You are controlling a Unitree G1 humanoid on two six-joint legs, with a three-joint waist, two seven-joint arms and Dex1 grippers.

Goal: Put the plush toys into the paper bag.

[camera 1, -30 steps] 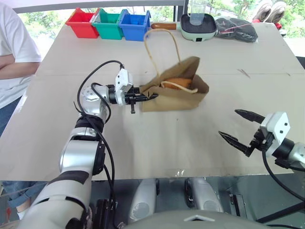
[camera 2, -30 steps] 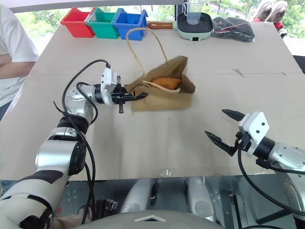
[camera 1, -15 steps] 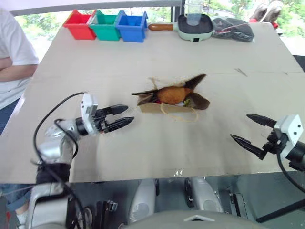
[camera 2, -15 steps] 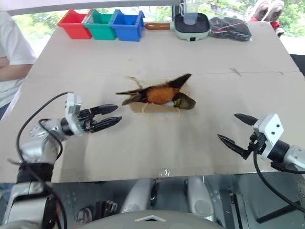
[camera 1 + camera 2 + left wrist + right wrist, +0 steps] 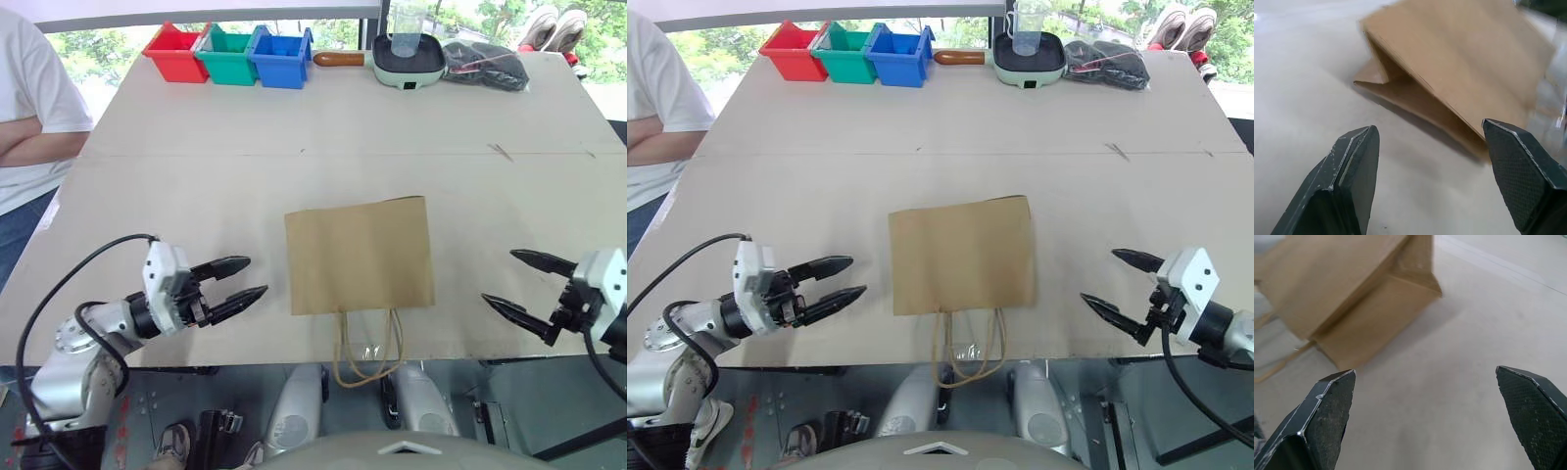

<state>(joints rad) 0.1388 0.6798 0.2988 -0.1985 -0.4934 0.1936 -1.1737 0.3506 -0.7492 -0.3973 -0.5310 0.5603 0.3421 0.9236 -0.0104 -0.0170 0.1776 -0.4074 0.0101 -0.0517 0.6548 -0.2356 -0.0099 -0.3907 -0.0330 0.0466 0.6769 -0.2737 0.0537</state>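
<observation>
So compared with a second earlier the whole setup looked different: back then the bag (image 5: 360, 254) stood open mid-table with the orange toy showing inside and the left gripper (image 5: 237, 280) pinching its edge. Half a second back the bag was crumpled open with the toy on top and the left gripper already off it. This time the bag lay flat on the table (image 5: 196, 166), closed up, close to the near edge, with its two rope handles (image 5: 366, 345) hanging over that edge. No toy could be seen anywhere; can't tell if anything was inside.

The left gripper sat off to the bag's left, fingers spread apart, holding nothing, well clear of the paper. The right gripper (image 5: 521, 288) hung to the bag's right, also spread wide and empty, about where it was before.

At the far end were a red bin (image 5: 176, 52), a green bin (image 5: 226, 55) and a blue bin (image 5: 281, 57) in a row; contents not visible. Next to them a pale green pan (image 5: 409, 61) had a clear cup (image 5: 407, 28) standing in it.

The bag was plain brown, and the left wrist view showed its folded side gusset.

A person (image 5: 34, 117) in a white shirt stood at the table's left.
</observation>
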